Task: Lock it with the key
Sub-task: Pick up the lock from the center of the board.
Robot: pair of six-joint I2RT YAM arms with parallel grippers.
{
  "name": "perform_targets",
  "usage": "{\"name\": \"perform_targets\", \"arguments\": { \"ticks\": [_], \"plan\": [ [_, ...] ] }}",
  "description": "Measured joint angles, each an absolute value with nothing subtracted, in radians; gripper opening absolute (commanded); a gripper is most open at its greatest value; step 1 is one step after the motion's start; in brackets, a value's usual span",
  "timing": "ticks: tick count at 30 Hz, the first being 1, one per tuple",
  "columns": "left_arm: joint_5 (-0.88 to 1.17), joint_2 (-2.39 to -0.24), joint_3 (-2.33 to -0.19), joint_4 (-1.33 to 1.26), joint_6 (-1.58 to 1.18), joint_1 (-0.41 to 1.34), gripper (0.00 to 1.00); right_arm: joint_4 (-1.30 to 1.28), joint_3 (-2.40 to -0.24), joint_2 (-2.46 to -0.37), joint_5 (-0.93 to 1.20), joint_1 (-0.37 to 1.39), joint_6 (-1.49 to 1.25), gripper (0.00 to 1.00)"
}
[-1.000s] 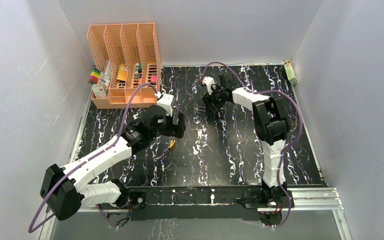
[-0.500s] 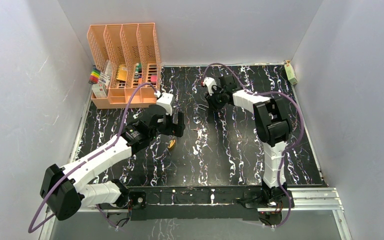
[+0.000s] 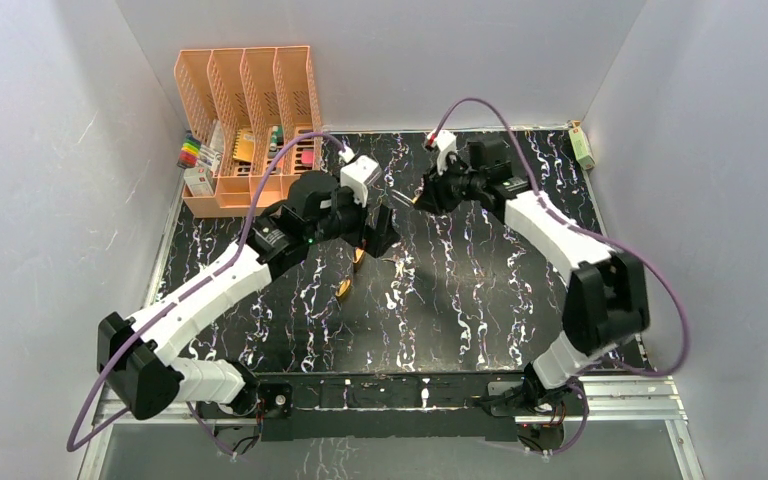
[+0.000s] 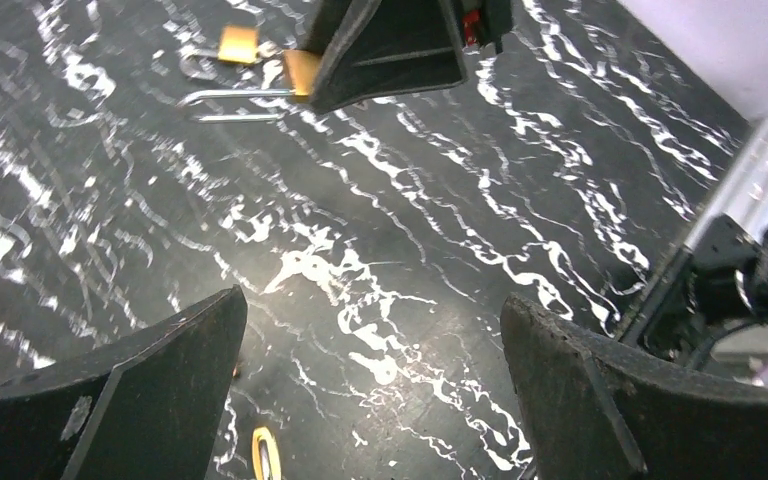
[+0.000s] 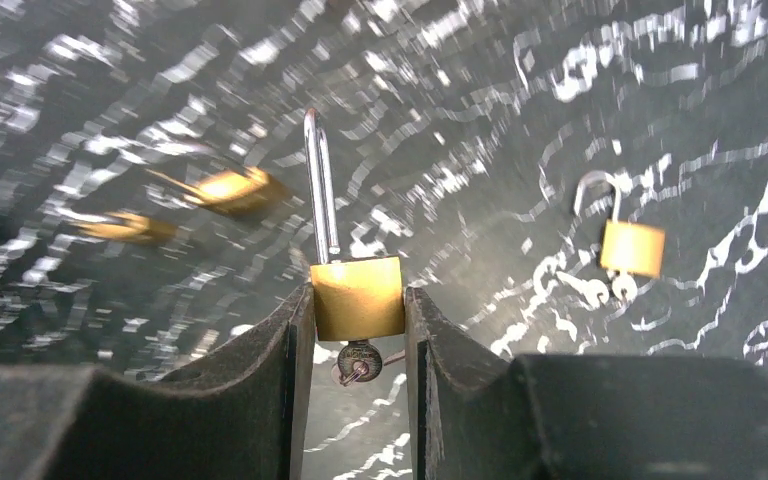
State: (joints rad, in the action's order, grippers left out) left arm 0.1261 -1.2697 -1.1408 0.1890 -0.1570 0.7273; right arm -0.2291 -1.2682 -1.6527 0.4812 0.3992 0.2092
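Observation:
My right gripper is shut on the brass body of a padlock. Its steel shackle stands open and points away from me, and a key sits in the bottom of the lock between my fingers. In the top view the held padlock hangs above the mat's far middle. My left gripper is open and empty, just left of and below it. In the left wrist view, my left gripper looks down on the mat, with the right gripper and held padlock at the top.
Another brass padlock, its shackle open, lies on the black marbled mat with two blurred yellow oval things, also seen from above. An orange organizer stands at the back left. A small green box sits at the back right.
My right arm has swung out to the right and lifted the padlock off the mat. My left gripper has risen and moved right toward it.

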Motion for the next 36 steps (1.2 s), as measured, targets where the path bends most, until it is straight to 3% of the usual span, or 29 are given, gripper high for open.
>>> {"name": "perform_targets", "arguments": {
  "ticks": [6, 19, 26, 32, 36],
  "plan": [
    [0.353, -1.285, -1.179, 0.192, -0.047, 0.703, 0.95, -0.256, -1.283, -1.464, 0.674, 0.409, 0.105, 0.00],
    [0.756, -1.155, -1.327, 0.313, 0.179, 0.516, 0.93, -0.361, -1.280, -1.375, 1.056, 0.411, -0.081, 0.00],
    [0.933, -1.203, -1.402, 0.403, 0.237, 0.514, 0.81, -0.356, -1.314, -1.351, 1.147, 0.413, -0.164, 0.00],
    [0.990, -1.273, -1.403, 0.426, 0.233, 0.513, 0.61, -0.317, -1.335, -1.351, 1.162, 0.428, -0.220, 0.00],
    [1.010, -1.283, -1.402, 0.399, 0.205, 0.513, 0.57, -0.296, -1.335, -1.351, 1.162, 0.441, -0.244, 0.00]
  ]
}}
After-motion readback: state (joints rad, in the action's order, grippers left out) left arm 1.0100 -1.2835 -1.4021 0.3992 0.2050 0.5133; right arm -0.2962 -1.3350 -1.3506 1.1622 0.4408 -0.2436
